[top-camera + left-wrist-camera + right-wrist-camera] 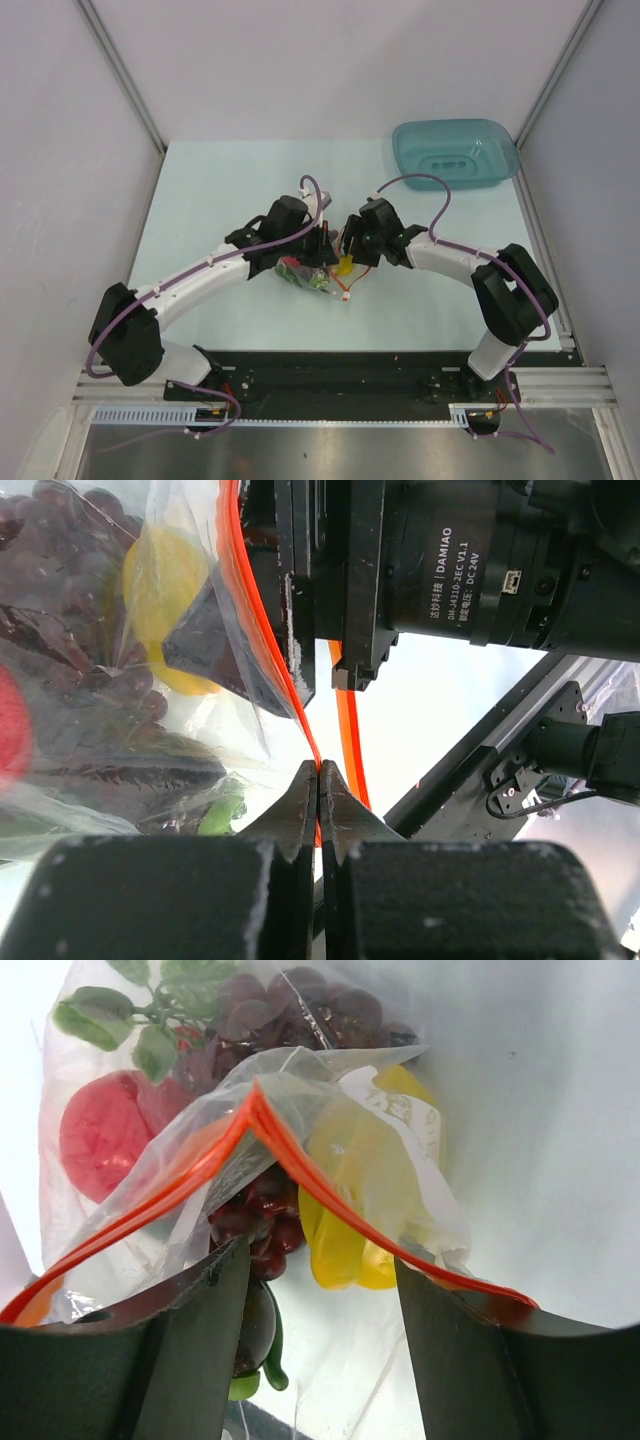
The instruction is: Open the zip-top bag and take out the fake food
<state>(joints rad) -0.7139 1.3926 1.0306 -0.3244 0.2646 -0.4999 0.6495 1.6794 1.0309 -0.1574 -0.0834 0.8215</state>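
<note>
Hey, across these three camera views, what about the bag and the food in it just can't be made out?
1. Top view: zip-top bag mostly under both wrists; fake food too small to tell apart.
2. Left wrist view: red fruit cut by the left edge; left gripper hides the bag below.
3. Right wrist view: right gripper covers the green vegetable's end.

The black motor housing bears white print reading "DAMIAO", "DM-J4310-2EC V1.1" and "DC 24V".

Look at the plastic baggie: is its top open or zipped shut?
Open. In the left wrist view the zip-top bag's two orange-red zipper strips stand apart, one pinched in the left gripper's jaws.
</note>
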